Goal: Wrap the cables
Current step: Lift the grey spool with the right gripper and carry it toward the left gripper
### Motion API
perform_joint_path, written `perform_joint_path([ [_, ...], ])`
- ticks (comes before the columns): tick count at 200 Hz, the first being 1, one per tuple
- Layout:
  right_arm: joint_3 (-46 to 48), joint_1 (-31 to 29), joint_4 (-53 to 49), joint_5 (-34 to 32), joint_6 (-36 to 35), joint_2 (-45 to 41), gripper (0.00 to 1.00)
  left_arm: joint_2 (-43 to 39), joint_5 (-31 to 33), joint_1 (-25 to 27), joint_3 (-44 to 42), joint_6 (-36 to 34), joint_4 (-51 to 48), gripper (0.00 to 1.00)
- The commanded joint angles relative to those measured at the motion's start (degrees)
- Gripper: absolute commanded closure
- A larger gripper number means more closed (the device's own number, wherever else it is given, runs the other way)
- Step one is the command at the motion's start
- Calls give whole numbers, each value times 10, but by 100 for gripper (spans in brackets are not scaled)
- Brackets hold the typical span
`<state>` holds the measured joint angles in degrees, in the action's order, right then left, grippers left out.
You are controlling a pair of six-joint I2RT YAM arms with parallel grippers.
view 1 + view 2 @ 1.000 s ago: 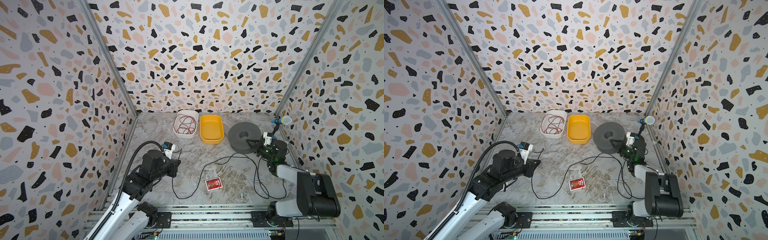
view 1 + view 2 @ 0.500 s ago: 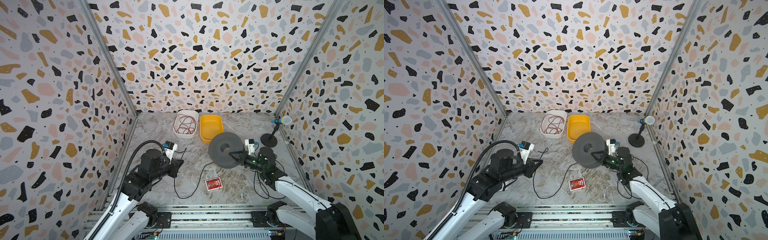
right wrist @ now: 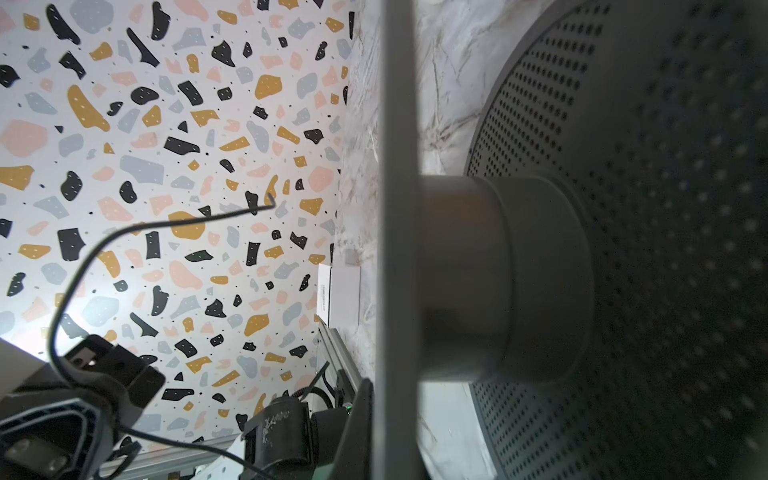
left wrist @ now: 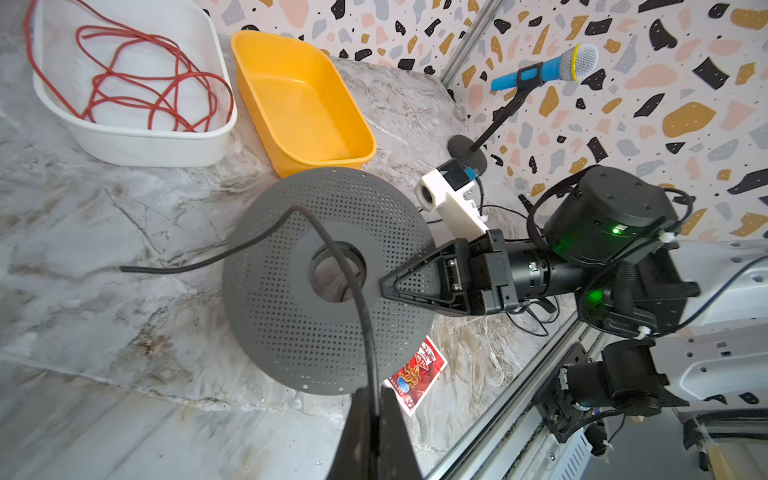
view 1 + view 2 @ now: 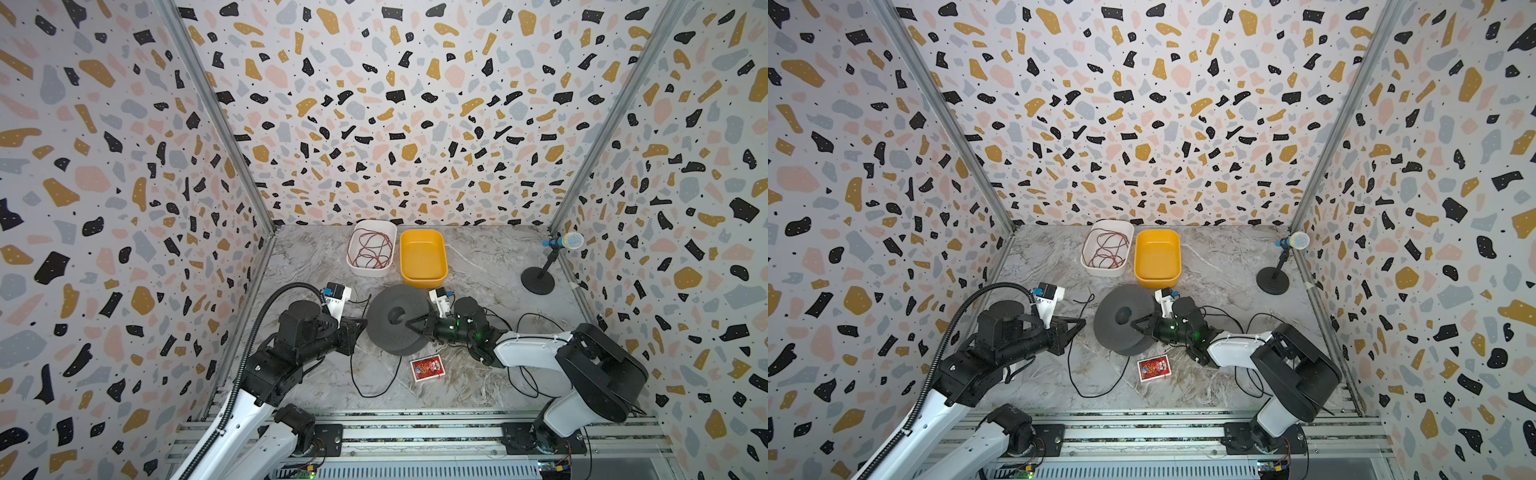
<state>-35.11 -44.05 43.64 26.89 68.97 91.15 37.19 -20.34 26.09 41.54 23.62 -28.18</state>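
Grey spool (image 4: pixel 291 332) held roughly flat, flange pinched by right fingers (image 4: pixel 419 302); left fingers (image 4: pixel 353 434) pinch cord (image 4: pixel 361 299), seemingly ready to wind it.

Clamping the grey spool (image 5: pixel 386 337) by its upper flange with the right end effector (image 5: pixel 409 325), facing the closed left end effector (image 5: pixel 360 325); trailing black cable (image 5: pixel 371 396) in loops over the desk (image 5: pixel 307 266), beside a red card pack (image 5: pixel 427 368).

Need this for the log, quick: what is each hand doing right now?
Left hand: closed on the black cable.
Right hand: closed on the flange of the grey spool.
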Motion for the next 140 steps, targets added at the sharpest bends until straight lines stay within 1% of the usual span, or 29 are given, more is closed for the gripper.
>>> perform_joint_path([
  [1,-52,-5,65,-2,17,27,100,-19,-26,-1,-35,41,51,100],
  [12,-76,-7,81,18,27,57,100,-16,-23,-2,-29,37,42,100],
  [48,-133,-25,120,21,43,137,100,-9,-17,-1,-24,47,53,100],
  [96,-144,-27,198,25,67,218,100,-3,-8,-1,-18,69,71,100],
  [108,-137,-27,221,25,71,230,97,2,-7,-1,-16,70,69,100],
  [120,-132,-26,229,23,67,240,90,6,-3,-2,-16,71,71,100],
  [140,-139,-21,212,30,53,255,87,11,3,-1,-15,74,77,100],
])
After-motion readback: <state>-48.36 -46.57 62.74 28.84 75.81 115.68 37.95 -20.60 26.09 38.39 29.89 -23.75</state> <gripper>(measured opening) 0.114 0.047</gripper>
